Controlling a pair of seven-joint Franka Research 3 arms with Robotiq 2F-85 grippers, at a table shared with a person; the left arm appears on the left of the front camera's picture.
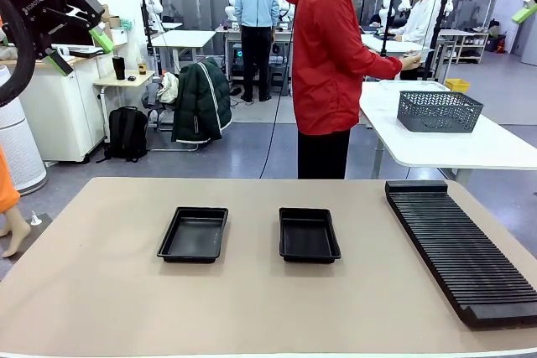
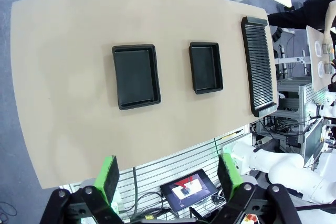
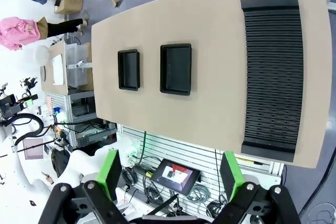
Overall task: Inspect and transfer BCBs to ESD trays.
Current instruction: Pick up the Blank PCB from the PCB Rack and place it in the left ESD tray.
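Our black, green-padded left claw (image 2: 169,177) and right claw (image 3: 170,174) hang high, spread and empty, we judge to leave two shallow black plastic trays (image 1: 193,234) (image 1: 309,235) reachable.

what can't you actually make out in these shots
Front view: contents of the mesh basket, hidden by its own walls.
Front view: whether the person's hand holds anything, too small.
Front view: the rack, near right corner cut by the picture edge.
Left wrist view: the screen, too small to read.
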